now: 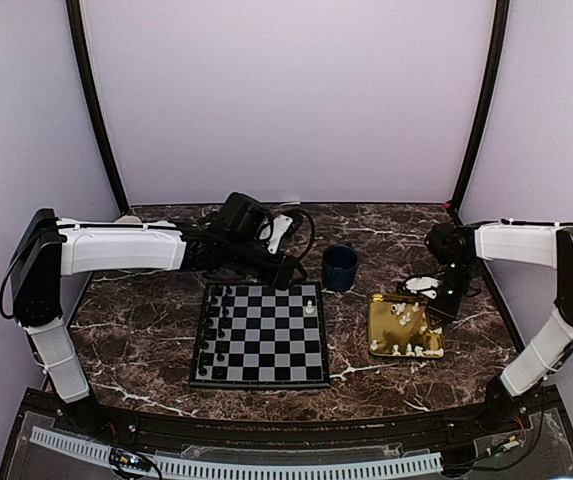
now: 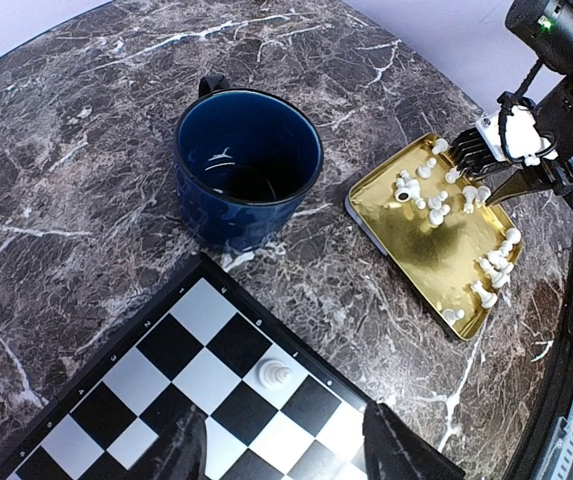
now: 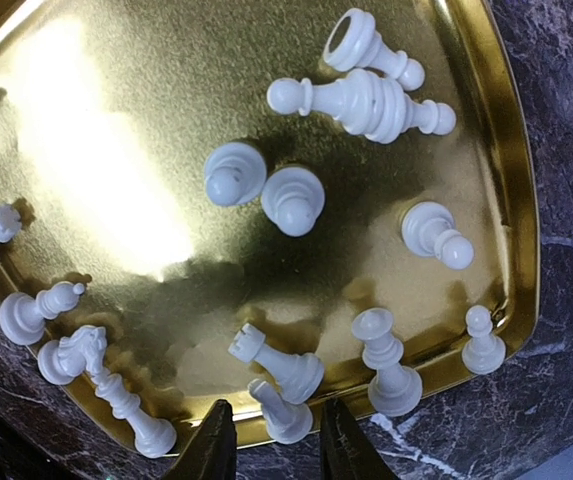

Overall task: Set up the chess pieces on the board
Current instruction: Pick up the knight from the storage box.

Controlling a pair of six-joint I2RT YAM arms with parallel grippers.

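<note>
The board (image 1: 266, 345) lies mid-table, with black pieces along its left columns. One cream-white piece (image 1: 310, 308) stands near its far right edge; it also shows in the left wrist view (image 2: 274, 374). My left gripper (image 1: 292, 274) hovers above that corner, open and empty (image 2: 288, 452), with the piece between and ahead of its fingers. Several white pieces (image 3: 366, 100) lie or stand in the gold tray (image 1: 379, 330). My right gripper (image 1: 446, 300) is open low over the tray's rim (image 3: 278, 455). Its fingers flank a lying white piece (image 3: 284, 412), next to a rook (image 3: 281, 365).
A dark blue mug (image 1: 340, 267) stands on the marble just beyond the board's far right corner, empty in the left wrist view (image 2: 249, 165). The gold tray (image 2: 416, 260) lies to the right of the board. Cables lie at the back behind the left arm.
</note>
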